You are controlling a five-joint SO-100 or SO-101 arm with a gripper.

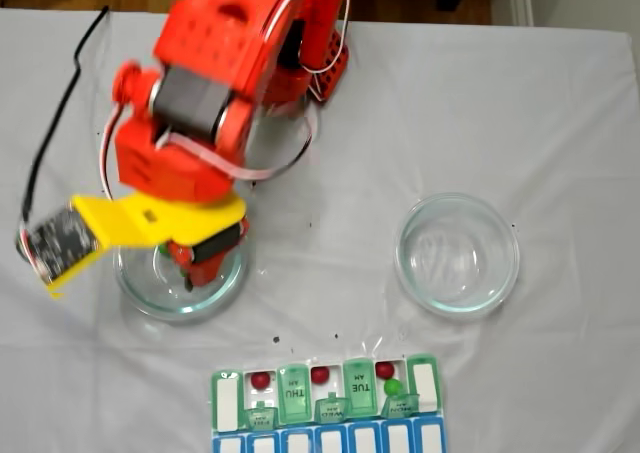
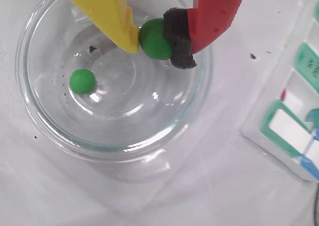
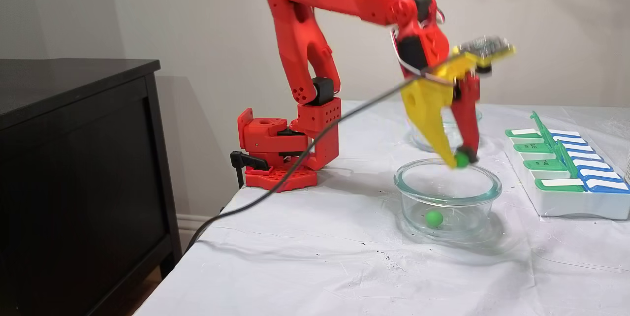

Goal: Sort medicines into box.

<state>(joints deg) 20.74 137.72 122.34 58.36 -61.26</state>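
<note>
One green ball held: gripper (image 2: 158,40) pinches a green ball (image 2: 155,38) between yellow finger and foam-padded red finger, just above the glass dish (image 2: 45,131)
Second green ball: loose green ball (image 2: 82,81) on the dish floor
Box: pill organizer (image 1: 425,385) near the dish, three red balls (image 1: 261,380) and one green inside
Farther off: empty dish (image 1: 458,255), well apart

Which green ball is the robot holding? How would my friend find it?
Find the red arm, then follow it down to its gripper above the glass dish. The held green ball is pinched between the yellow finger and the red one's black foam pad, while the other green ball lies loose in the dish.
</note>
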